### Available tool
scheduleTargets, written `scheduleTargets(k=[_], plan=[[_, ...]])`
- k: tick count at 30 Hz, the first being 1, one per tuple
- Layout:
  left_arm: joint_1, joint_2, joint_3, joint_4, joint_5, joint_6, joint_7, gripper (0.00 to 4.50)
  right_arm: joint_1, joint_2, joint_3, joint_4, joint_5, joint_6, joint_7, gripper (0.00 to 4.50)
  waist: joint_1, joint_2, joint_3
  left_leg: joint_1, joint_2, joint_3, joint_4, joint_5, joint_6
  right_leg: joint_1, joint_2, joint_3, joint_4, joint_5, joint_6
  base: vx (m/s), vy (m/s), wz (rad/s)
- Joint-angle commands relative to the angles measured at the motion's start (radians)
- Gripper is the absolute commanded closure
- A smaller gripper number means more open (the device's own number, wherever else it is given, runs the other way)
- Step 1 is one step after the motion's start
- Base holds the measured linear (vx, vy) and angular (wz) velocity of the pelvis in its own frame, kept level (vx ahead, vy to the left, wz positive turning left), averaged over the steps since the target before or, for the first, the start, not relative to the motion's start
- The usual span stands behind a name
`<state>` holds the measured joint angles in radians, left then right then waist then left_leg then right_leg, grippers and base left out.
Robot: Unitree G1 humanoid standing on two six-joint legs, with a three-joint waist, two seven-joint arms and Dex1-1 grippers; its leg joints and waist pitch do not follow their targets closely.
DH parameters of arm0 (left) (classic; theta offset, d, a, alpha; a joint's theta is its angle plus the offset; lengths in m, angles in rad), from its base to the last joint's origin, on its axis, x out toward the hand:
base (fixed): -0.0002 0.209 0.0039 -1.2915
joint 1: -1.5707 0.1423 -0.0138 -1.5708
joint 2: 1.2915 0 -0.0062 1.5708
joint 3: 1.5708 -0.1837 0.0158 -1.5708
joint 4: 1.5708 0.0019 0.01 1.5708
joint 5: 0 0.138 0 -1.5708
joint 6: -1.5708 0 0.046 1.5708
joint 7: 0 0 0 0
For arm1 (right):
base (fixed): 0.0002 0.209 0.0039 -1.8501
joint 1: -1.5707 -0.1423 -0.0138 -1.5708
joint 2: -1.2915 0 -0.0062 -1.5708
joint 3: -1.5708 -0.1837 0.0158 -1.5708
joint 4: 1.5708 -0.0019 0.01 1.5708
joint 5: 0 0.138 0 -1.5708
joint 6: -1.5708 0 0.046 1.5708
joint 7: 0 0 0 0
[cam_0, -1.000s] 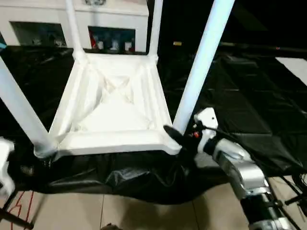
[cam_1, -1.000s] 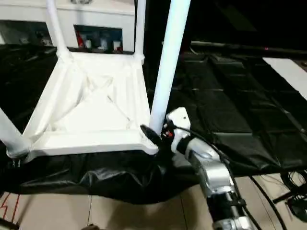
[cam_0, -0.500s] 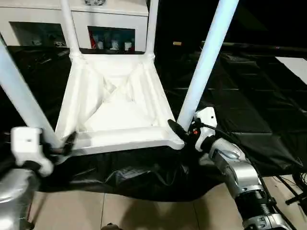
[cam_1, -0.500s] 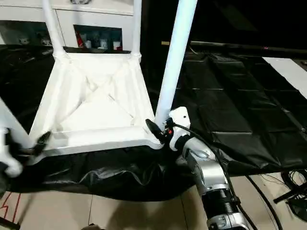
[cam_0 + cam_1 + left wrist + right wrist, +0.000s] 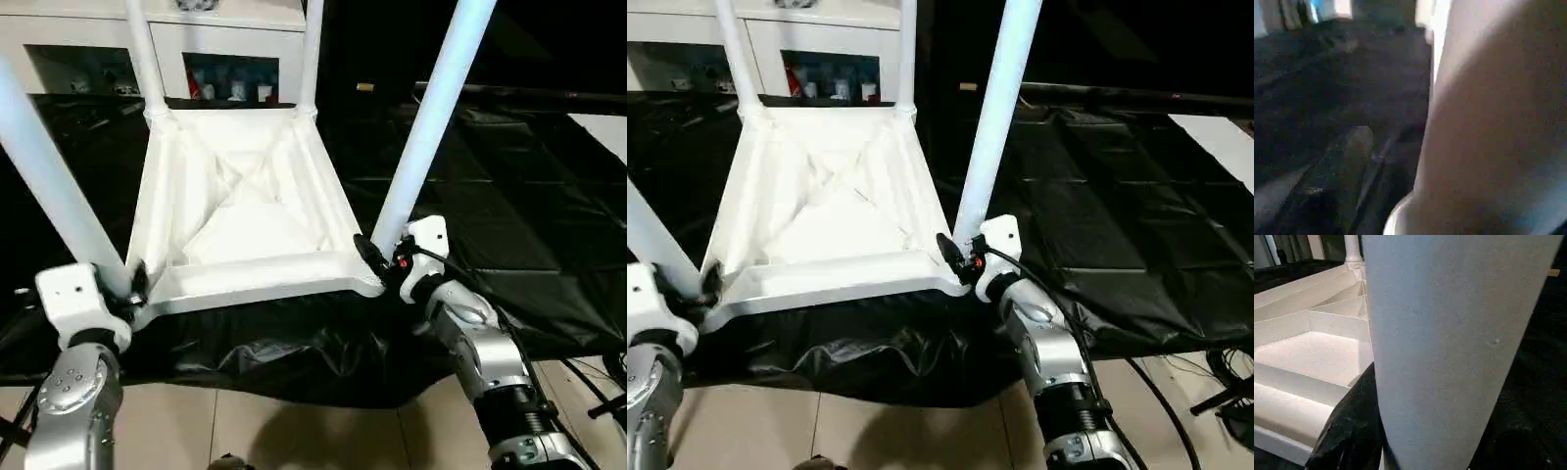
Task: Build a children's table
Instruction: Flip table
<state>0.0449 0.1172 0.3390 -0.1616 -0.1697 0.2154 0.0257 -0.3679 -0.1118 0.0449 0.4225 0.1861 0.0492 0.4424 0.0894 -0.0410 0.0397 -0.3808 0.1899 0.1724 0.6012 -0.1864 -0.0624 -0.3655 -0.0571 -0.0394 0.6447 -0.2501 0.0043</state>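
Observation:
The children's table [image 5: 235,211] lies upside down on a black cloth, ribbed underside up, with four white legs standing in its corner sockets. My right gripper [image 5: 382,257] is at the base of the near right leg [image 5: 431,117]. In the right wrist view a black finger [image 5: 1354,426] presses against that leg [image 5: 1449,347], so the gripper is shut on it. My left gripper [image 5: 132,286] sits at the base of the near left leg [image 5: 49,176]. It is open; in the left wrist view one dark finger [image 5: 1337,181] stands a little apart from the leg [image 5: 1488,137].
A white cabinet [image 5: 225,39] with glass-fronted compartments stands behind the table. The black cloth [image 5: 509,196] spreads far to the right and hangs over the front edge onto the tiled floor [image 5: 294,431]. Cables [image 5: 1229,392] lie at the lower right.
My left arm has risen into view and brought its gripper to the near left leg's base. My right gripper has closed in on the near right leg. The camera shifted slightly.

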Motion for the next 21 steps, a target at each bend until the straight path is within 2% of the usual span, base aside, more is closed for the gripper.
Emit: scheduleTargets(k=[1,10,13,16,19,21], plan=[[0.003,-0.023,0.022,-0.023,-0.016,-0.055,0.016,0.78,-0.012,-0.011,-0.041,0.026,-0.005,0.000,-0.034,2.63,0.000,0.019,-0.044,0.019,0.045,-0.021,-0.085,-0.255,-0.031,0.020,-0.074,0.045,-0.092,-0.065,-0.142,0.000,0.000,0.00],[0.042,-0.063,-0.010,0.012,-0.033,-0.082,-0.010,1.51,-0.010,-0.012,-0.044,0.040,-0.011,-0.013,-0.050,2.63,-0.002,0.021,-0.042,0.020,0.046,-0.020,-0.086,-0.268,-0.035,0.015,-0.071,0.046,-0.093,-0.064,-0.136,0.000,0.000,0.00],[0.051,-0.065,-0.014,0.019,-0.016,-0.096,-0.004,1.65,-0.009,-0.010,-0.044,0.043,-0.013,-0.017,-0.054,2.63,-0.002,0.020,-0.040,0.020,0.046,-0.020,-0.088,-0.290,-0.036,0.014,-0.072,0.046,-0.097,-0.101,-0.128,0.000,0.000,0.00],[0.054,-0.066,-0.014,0.020,-0.026,-0.113,-0.009,1.95,-0.009,-0.007,-0.043,0.045,-0.013,-0.021,-0.059,2.63,-0.003,0.021,-0.040,0.019,0.047,-0.021,-0.089,-0.291,-0.038,0.014,-0.072,0.046,-0.097,-0.099,-0.127,0.000,0.000,0.00],[0.050,-0.061,-0.022,0.023,-0.025,-0.131,-0.022,2.07,-0.010,-0.007,-0.045,0.047,-0.013,-0.024,-0.065,2.63,-0.004,0.024,-0.041,0.020,0.047,-0.021,-0.088,-0.282,-0.037,0.014,-0.072,0.046,-0.095,-0.078,-0.127,0.000,0.000,0.00],[0.036,-0.054,-0.039,0.025,-0.022,-0.137,-0.038,2.17,-0.013,-0.009,-0.055,0.050,-0.015,-0.029,-0.085,2.63,-0.003,0.023,-0.040,0.021,0.047,-0.021,-0.089,-0.282,-0.036,0.014,-0.072,0.046,-0.096,-0.079,-0.128,0.000,0.000,0.00]])
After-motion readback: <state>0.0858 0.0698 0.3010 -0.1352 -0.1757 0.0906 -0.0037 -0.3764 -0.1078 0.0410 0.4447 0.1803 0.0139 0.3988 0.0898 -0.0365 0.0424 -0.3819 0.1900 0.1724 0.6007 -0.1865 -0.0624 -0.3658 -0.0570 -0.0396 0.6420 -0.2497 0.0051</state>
